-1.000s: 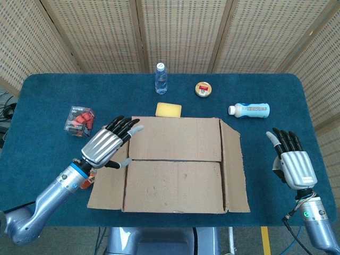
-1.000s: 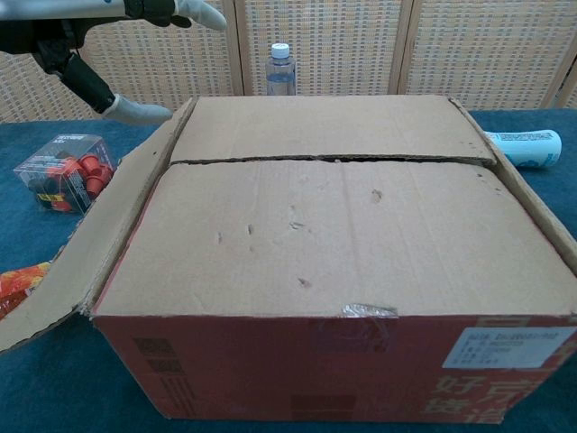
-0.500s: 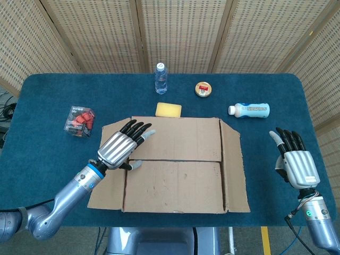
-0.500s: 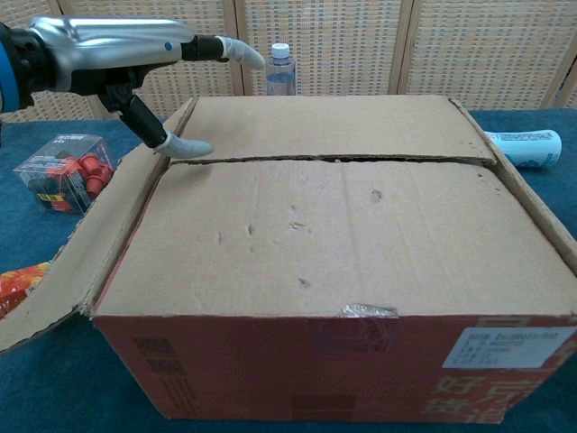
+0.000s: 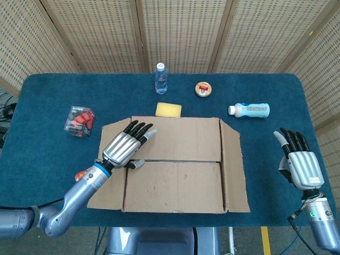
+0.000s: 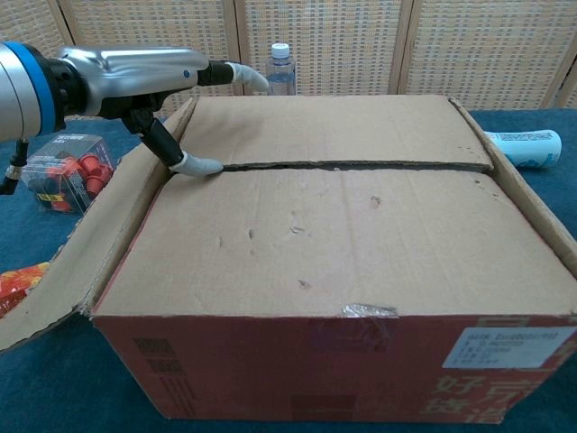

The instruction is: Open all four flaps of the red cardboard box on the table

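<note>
over the box [image 5: 175,159], left hand [image 5: 125,149] lies spread, thumb [image 6: 196,165] at the flap seam; right hand [image 5: 300,164] is open, empty.

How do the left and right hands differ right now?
The left hand is over the box, thumb tip at the seam between the top flaps; the right hand is off to the side, over bare table. Both hold nothing, fingers extended.
</note>
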`<state>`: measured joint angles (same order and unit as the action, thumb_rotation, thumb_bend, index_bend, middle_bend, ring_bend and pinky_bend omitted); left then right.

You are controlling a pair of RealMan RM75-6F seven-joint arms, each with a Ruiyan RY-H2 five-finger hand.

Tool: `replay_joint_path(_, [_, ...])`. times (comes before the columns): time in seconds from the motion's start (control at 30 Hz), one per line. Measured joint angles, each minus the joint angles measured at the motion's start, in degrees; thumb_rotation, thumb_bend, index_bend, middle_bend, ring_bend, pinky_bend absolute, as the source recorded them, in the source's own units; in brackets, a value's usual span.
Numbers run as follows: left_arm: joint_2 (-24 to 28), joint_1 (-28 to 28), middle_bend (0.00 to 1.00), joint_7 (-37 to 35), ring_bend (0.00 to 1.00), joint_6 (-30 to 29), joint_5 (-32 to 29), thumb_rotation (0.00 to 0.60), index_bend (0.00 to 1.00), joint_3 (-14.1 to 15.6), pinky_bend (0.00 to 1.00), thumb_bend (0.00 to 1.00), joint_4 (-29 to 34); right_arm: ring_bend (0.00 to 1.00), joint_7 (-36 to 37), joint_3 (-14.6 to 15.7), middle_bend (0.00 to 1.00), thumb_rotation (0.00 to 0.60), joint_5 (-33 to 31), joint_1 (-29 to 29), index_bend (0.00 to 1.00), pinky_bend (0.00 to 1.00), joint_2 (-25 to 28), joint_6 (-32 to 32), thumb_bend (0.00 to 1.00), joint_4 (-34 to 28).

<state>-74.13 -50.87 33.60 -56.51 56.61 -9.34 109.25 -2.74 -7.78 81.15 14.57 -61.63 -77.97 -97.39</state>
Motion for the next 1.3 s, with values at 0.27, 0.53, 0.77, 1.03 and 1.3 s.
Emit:
replay_joint_path(0.27, [0.44, -0.24, 0.0, -0.02, 0.0, -0.15, -0.31, 0.484, 0.0, 0.56, 0.0, 0.31, 0.76, 0.0, 0.42, -0.08, 0.04, 0.6, 0.04, -0.04, 0.07, 0.0, -0.01, 0.05, 0.96, 0.17])
replay_joint_path(0.53, [0.9, -0.22, 0.0, -0.73, 0.0, -0.55, -0.32, 0.484, 0.0, 0.77, 0.0, 0.31, 0.99, 0.0, 0.66, -0.08, 0.04, 0.6, -0.05, -0.17, 0.07, 0.0, -0.03, 0.05, 0.96, 0.33])
replay_joint_path(0.77, [1.78, -0.06, 0.0, -2.21, 0.0, -0.71, -0.12, 0.484, 0.0, 0.67, 0.0, 0.31, 1.4, 0.0, 0.52, -0.13, 0.04, 0.6, -0.32, -0.24, 0.07, 0.0, 0.0, 0.15, 0.96, 0.3])
replay_joint_path(1.03, [1.68, -0.58, 0.0, -1.29, 0.0, -0.59, -0.94, 0.484, 0.0, 0.99, 0.0, 0.31, 0.58, 0.0, 0.56, -0.19, 0.04, 0.6, -0.3, -0.34, 0.07, 0.0, 0.04, 0.02, 0.96, 0.16])
replay_joint_path(1.3, [0.41, -1.3, 0.0, -0.48, 0.0, -1.73, -2.24, 0.485, 0.0, 0.44, 0.0, 0.31, -0.44, 0.0, 0.57, -0.24, 0.04, 0.6, -0.37, -0.71, 0.07, 0.0, 0.25, -0.43, 0.96, -0.02])
